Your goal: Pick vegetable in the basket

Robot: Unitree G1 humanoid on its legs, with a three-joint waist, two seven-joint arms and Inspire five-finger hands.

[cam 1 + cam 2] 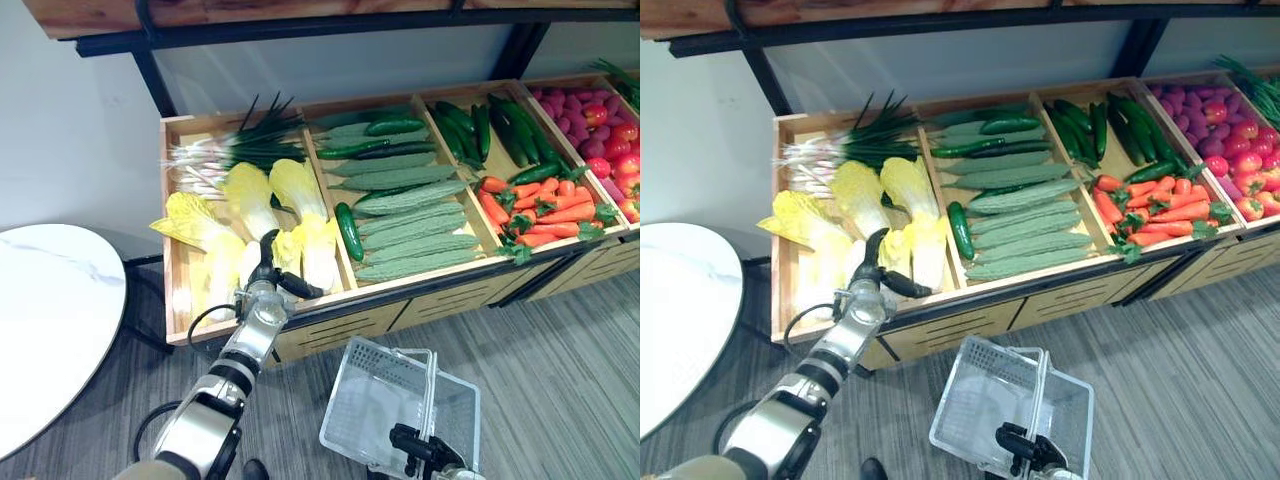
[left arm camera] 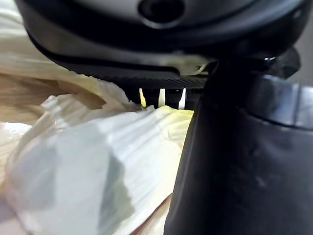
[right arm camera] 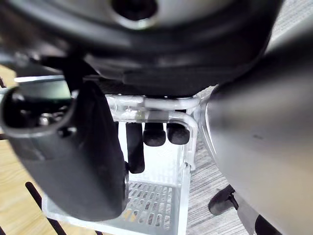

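- Reaching into the leftmost bay of the slanted wooden display crate (image 1: 420,310), the left hand (image 1: 266,270) sits at the near end of a pale yellow napa cabbage (image 1: 318,245), probably because that stem end is firmer than the leaves.
- That cabbage lies in the crate among others of its kind. The left wrist view has its ribbed leaf right against the palm, but I cannot tell whether the hand has closed on it.
- The right hand (image 1: 420,445) is wrapped around the clear handle (image 3: 156,104) of a white plastic mesh basket (image 1: 345,400), with fingers (image 3: 154,134) hooked over the bar, so the basket hangs mouth-up.
- The basket hangs low over the grey plank floor (image 1: 560,380), just in front of the crate and to the right of the left arm. I judge that this makes for a short carry from bay to basket.
- No vegetable is visible in the basket, so the pick looks to be at its grasping stage.
- Dark green cucumbers (image 1: 350,232) and orange carrots (image 1: 545,210) lie in bays further right, away from both hands.
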